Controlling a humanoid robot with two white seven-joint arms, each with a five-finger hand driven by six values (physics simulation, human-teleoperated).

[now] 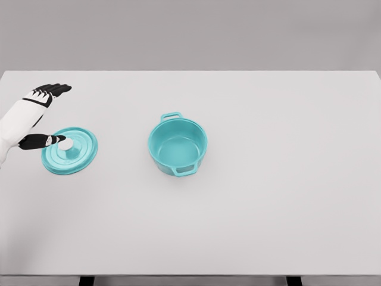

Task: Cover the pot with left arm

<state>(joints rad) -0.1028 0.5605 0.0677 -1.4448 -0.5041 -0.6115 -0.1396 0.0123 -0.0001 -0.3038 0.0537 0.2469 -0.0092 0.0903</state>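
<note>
A teal pot [177, 145] with two side handles stands uncovered near the middle of the white table [268, 190]. Its teal lid [70, 150] lies flat to the left, with a white knob [67, 145] at its centre. My left hand [52, 115] comes in from the left edge and hovers at the lid's left side. Its fingers [52, 90] are stretched out away from the lid, and its thumb tip reaches the knob. The hand is open and holds nothing.
Bare tabletop separates the lid from the pot and extends to the right of the pot. The table's front edge runs along the bottom of the view.
</note>
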